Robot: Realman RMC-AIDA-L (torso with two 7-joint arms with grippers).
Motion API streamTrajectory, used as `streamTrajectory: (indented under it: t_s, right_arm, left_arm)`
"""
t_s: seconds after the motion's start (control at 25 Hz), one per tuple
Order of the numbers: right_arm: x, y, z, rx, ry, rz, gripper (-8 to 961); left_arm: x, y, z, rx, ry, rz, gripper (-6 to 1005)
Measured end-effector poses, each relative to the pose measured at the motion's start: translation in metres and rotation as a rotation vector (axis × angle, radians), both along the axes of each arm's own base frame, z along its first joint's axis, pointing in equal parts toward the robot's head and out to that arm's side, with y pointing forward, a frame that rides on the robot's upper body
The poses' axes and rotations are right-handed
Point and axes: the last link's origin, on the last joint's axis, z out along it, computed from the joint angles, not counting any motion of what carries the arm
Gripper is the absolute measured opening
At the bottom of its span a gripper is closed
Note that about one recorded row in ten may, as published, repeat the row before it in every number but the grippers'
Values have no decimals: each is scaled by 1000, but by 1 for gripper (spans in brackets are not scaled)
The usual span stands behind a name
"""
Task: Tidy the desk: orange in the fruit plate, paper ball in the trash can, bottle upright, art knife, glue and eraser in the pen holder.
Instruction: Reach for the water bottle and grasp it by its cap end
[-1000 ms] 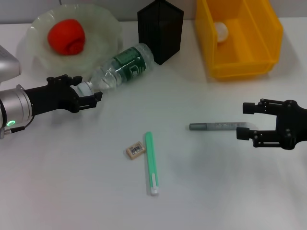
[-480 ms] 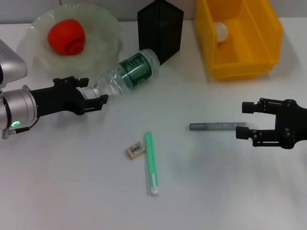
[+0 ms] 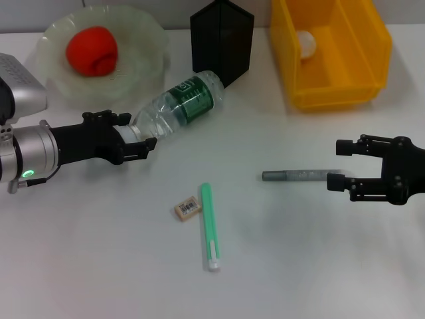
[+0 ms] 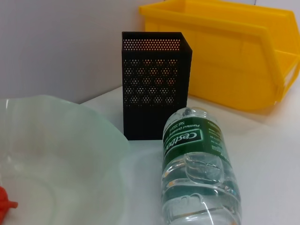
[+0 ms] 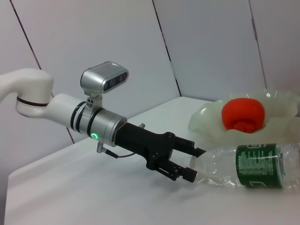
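The bottle (image 3: 182,103) lies on its side between the fruit plate (image 3: 56,83) and the pen holder (image 3: 222,40). My left gripper (image 3: 138,138) is shut on its cap end. The bottle also shows in the left wrist view (image 4: 199,173) and the right wrist view (image 5: 243,166), where the left gripper (image 5: 191,164) holds its neck. The orange (image 3: 91,51) sits in the fruit plate. The paper ball (image 3: 307,41) lies in the trash can (image 3: 332,93). A grey stick (image 3: 299,175), a green stick (image 3: 210,226) and the eraser (image 3: 188,208) lie on the table. My right gripper (image 3: 335,167) is open at the grey stick's right end.
The pen holder (image 4: 154,84) stands just beyond the bottle's base, with the trash can (image 4: 225,51) behind it and the fruit plate (image 4: 61,154) beside it. The white table runs on toward the front.
My left gripper has moved right with the bottle's cap end, and the bottle has slid toward the pen holder. The right arm has not moved.
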Motion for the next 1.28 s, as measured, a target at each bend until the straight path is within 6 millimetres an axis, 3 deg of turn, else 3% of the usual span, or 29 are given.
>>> streamTrajectory:
  t_s: [0.4, 0.8, 1.28]
  right_arm:
    - [-1, 1, 0, 3, -2, 3, 810]
    - [-1, 2, 1, 4, -2, 2, 809]
    - [-1, 2, 1, 5, -2, 2, 809]
  left_arm:
    - [0, 3, -1, 8, 25, -1, 795]
    - [0, 6, -1, 15, 37, -4, 618]
    - [-2, 6, -1, 14, 57, -3, 583]
